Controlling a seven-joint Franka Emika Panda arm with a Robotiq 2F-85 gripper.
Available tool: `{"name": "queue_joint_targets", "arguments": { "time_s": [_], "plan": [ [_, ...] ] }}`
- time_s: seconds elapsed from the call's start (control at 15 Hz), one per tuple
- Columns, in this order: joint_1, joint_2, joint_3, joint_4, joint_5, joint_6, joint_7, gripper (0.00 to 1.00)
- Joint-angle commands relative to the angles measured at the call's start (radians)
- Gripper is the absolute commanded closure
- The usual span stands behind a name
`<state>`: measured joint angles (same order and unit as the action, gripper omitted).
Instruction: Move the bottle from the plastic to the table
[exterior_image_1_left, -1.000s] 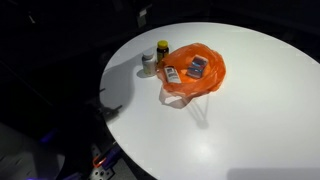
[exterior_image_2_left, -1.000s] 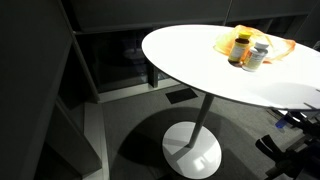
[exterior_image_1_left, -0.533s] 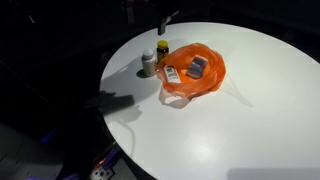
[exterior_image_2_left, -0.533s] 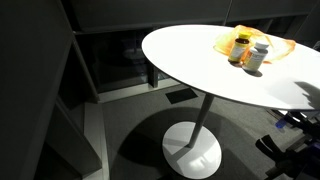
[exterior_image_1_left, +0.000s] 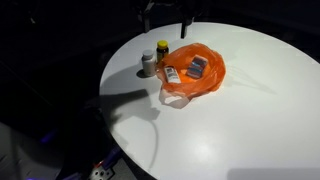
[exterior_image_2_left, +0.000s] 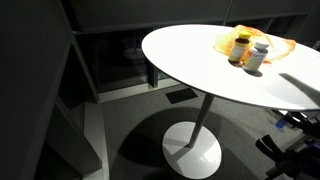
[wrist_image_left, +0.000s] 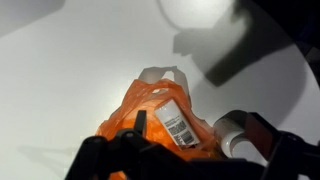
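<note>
Bottle (exterior_image_1_left: 172, 74): white, with a barcode label, lying on its side on the orange bag (exterior_image_1_left: 205, 78), at the bag's edge nearest the two jars; in the wrist view (wrist_image_left: 172, 116) it lies lengthwise in the folds of the bag (wrist_image_left: 125, 120). A grey item (exterior_image_1_left: 198, 66) lies beside it on the same bag. Two jars stand upright on the bare table (exterior_image_1_left: 250, 110), just off the bag: a white-capped jar (exterior_image_1_left: 148, 63) and a yellow-capped jar (exterior_image_1_left: 162, 50), both also seen in an exterior view (exterior_image_2_left: 258, 54) (exterior_image_2_left: 241, 48). Gripper (wrist_image_left: 190, 162): dark, at the lower edge of the wrist view, above the bag and clear of the bottle; jaws spread wide, holding nothing. An arm shadow (exterior_image_1_left: 130, 100) falls across the table.
</note>
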<state>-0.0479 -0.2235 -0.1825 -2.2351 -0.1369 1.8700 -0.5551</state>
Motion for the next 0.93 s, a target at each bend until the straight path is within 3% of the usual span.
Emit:
{"name": "queue_joint_targets", "arguments": {
  "time_s": [0.0,0.2,0.87],
  "plan": [
    [-0.009,0.001,0.009,-0.001,0.002,-0.001,-0.001,0.0],
    [-0.009,0.001,0.011,-0.002,0.002,-0.001,-0.001,0.0],
    [0.002,0.104,0.021,-0.065,0.005,0.268,-0.267,0.0]
  ]
}}
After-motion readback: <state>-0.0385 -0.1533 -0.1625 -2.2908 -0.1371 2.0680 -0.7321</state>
